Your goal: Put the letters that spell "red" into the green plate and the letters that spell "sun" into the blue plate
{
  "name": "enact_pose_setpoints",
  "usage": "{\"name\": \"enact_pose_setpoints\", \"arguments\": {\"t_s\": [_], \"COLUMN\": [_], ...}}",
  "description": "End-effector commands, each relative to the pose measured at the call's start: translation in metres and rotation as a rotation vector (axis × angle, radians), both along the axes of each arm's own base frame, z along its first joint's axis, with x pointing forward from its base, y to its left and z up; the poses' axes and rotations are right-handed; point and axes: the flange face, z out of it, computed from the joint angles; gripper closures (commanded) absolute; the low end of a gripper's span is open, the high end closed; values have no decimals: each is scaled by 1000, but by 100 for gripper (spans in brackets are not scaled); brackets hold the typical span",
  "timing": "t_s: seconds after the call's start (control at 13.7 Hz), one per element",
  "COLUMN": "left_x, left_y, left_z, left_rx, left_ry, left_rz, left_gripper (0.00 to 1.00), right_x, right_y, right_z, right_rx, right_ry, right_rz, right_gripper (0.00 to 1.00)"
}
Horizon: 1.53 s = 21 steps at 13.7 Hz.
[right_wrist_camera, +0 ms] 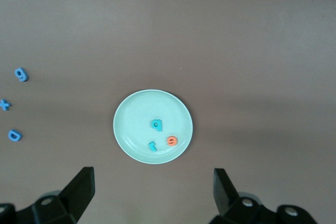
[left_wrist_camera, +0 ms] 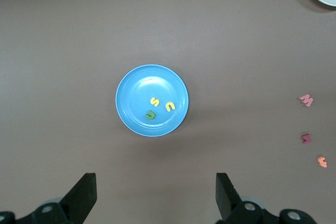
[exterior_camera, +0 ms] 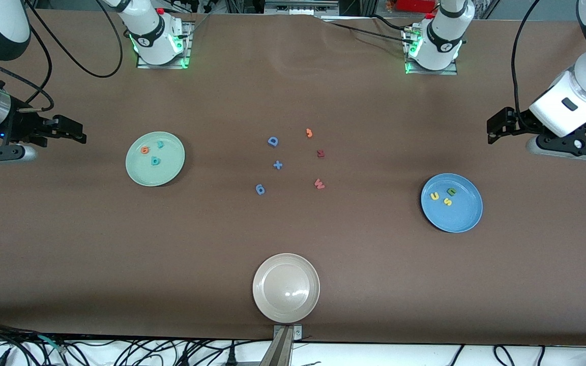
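Observation:
The green plate [exterior_camera: 169,171] lies toward the right arm's end of the table and holds an orange "e" [exterior_camera: 144,149], a teal "r" [exterior_camera: 160,144] and a teal "d" [exterior_camera: 155,161]. The blue plate [exterior_camera: 460,219] lies toward the left arm's end and holds a yellow "u" [exterior_camera: 434,195], a green "n" [exterior_camera: 451,191] and a yellow "s" [exterior_camera: 447,202]. My right gripper [exterior_camera: 80,133] hangs open and empty over bare table beside the green plate [right_wrist_camera: 130,129]. My left gripper [exterior_camera: 491,131] hangs open and empty over bare table beside the blue plate [left_wrist_camera: 131,123].
A beige plate [exterior_camera: 286,305] sits near the front edge. Mid-table lie loose letters: a blue "D" [exterior_camera: 272,141], a blue plus [exterior_camera: 277,164], a blue "g" [exterior_camera: 260,189], an orange "J" [exterior_camera: 309,133], a dark red "M" [exterior_camera: 320,153] and a reddish "W" [exterior_camera: 319,183].

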Motion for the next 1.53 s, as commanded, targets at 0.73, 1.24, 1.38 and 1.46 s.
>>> {"name": "enact_pose_setpoints", "arguments": {"t_s": [0.73,1.24,1.38,1.46], "left_x": [4,4,4,4], "left_y": [11,8,7,7], "left_z": [7,7,7,7], "left_rx": [8,6,6,6], "left_ry": [6,5,5,5], "left_rz": [3,-2,-2,-2], "left_gripper": [0,0,0,0], "right_x": [-15,-12,-12,-12], "right_y": [23,25,25,25], "right_z": [18,23,22,22], "right_rx": [-87,-88,-85,-85], "right_ry": [5,-5,-2,-2], "right_rz": [-68,-112,-112,-112], "right_gripper": [0,0,0,0]}}
